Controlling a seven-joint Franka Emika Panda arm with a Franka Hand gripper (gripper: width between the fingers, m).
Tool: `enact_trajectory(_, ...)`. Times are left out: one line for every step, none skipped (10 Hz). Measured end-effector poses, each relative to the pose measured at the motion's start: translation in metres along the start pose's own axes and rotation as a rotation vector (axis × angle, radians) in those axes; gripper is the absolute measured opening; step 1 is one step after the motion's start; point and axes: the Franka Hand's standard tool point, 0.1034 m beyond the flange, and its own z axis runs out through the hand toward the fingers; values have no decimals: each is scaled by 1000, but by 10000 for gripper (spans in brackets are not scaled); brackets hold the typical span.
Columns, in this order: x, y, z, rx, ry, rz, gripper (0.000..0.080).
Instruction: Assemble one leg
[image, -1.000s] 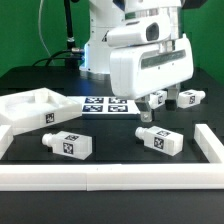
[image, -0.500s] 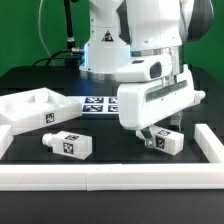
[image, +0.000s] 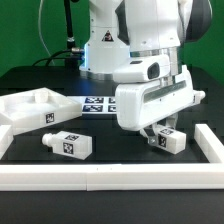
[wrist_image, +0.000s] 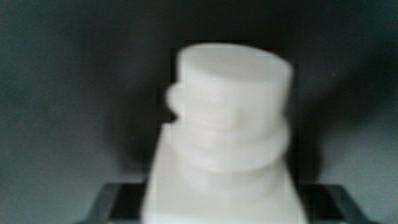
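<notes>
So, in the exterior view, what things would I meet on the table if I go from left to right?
Panel → first leg → marker board → second leg, under the arm. The white rail in front spans the whole width, so I leave it out.

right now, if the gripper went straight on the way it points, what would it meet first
The black table top, most likely: the white leg already lies between the fingers in the wrist view. How much gap is left is unclear.
</notes>
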Motion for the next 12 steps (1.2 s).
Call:
enact_trajectory(-3,0,-4,-10,7,44,285)
enact_trajectory(-14,-7,-12,-20,5,99,285)
enact_trajectory(-23,-16,-24,-17,-7,155,285)
enact_trajectory(-29,-25,-36,-13,-18,239,285)
enact_trajectory(-39,-40,-48,10,-52,347,285)
enact_trajectory(-36,-54,-57,28,-77,433,285)
enact_trajectory(-30,-60,-59,27,-70,428,285)
enact_trajectory(-33,-58,-57,28,-76,424,285)
enact_trajectory(-33,-58,-57,28,-76,425,285)
enact_trajectory(-33,-58,-57,28,-76,424,285)
enact_trajectory(-33,-61,-56,29,-78,455,285)
enact_trajectory(-31,-77,-53,36,-92,529,287)
